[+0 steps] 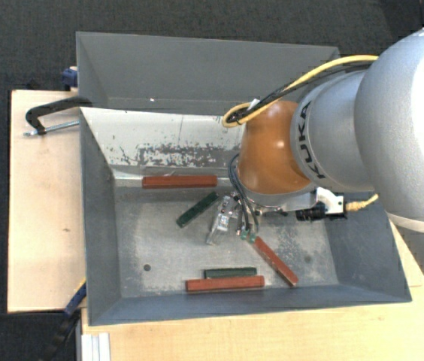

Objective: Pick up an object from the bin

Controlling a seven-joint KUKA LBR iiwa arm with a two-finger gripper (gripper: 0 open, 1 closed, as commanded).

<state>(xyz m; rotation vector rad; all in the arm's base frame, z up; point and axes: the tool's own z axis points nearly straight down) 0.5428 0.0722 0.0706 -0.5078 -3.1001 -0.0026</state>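
While the hand (231,226) hangs low over the middle of the grey bin (98,232), two sticks lie closest. A dark green bar (197,209) sits just to its left in the view, long axis climbing from lower left to upper right, towards the hand. A red-brown bar (276,262) slants away down-right, its upper end right beside the hand, and I'd judge that one nearer. Hand apart or together? Cannot tell from here. Lettering on the arm (325,134) reads KUKA.
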